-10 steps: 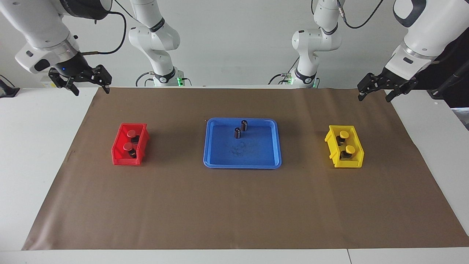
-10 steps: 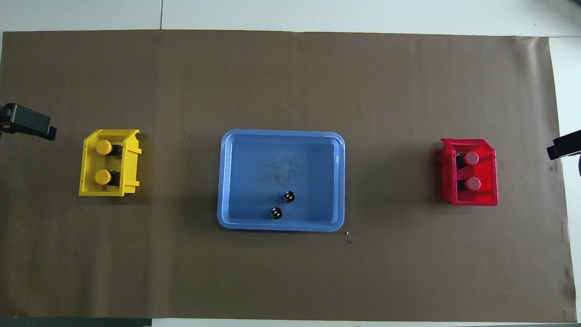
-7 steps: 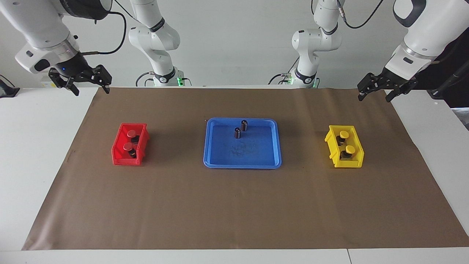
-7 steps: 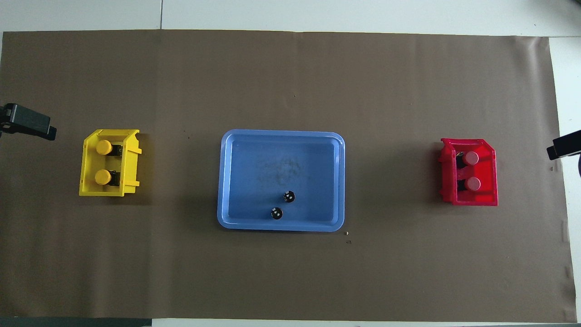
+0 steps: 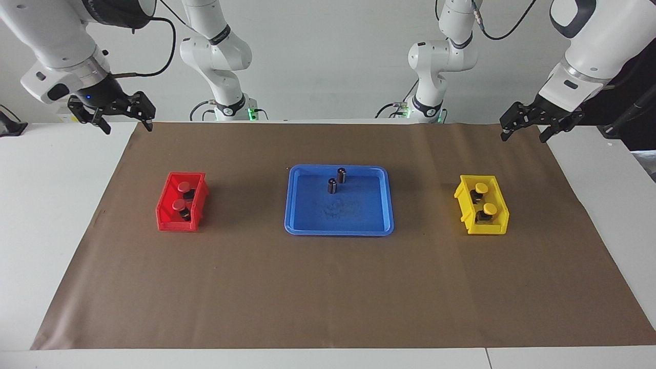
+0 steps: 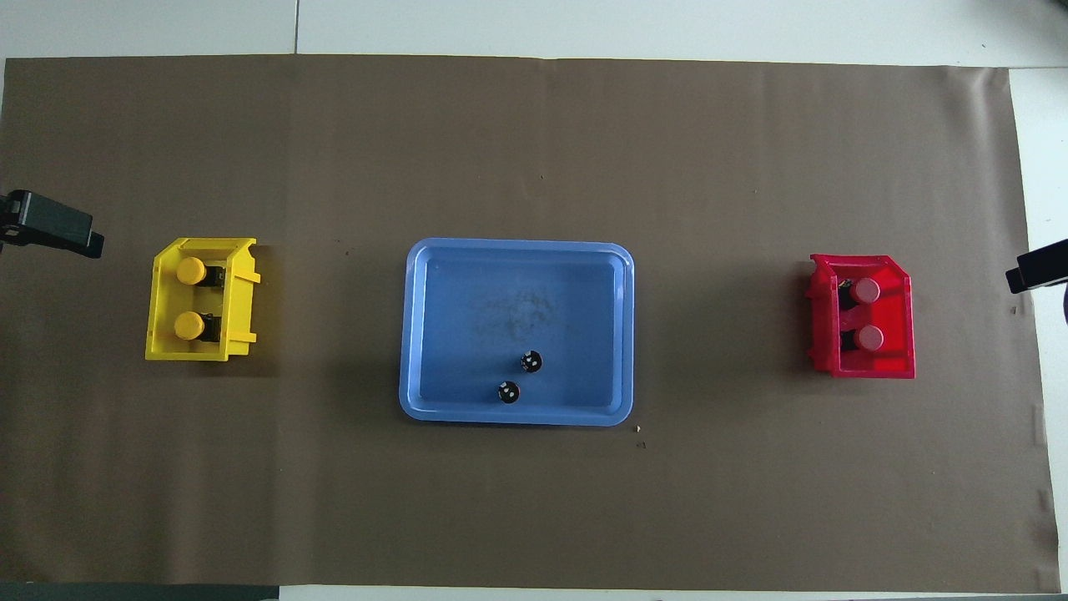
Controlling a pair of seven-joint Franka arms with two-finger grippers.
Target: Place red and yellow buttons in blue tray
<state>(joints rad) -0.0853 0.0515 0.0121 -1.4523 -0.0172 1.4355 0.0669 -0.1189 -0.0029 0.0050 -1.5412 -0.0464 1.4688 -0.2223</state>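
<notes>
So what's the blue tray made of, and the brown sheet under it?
The blue tray looks like moulded plastic: one even colour, rounded corners, a smooth raised rim with a slight sheen, and some scuffs on its floor. The brown sheet is probably paper: matte, thin, flat, with small nicks along one edge. It could be thin card.

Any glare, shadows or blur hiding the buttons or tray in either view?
Facing view: blue tray shows only a mild sheen; soft shadows lie beside the red bin and yellow bin. Overhead view: even light, yellow buttons and red buttons sharp, nothing blurred.
</notes>
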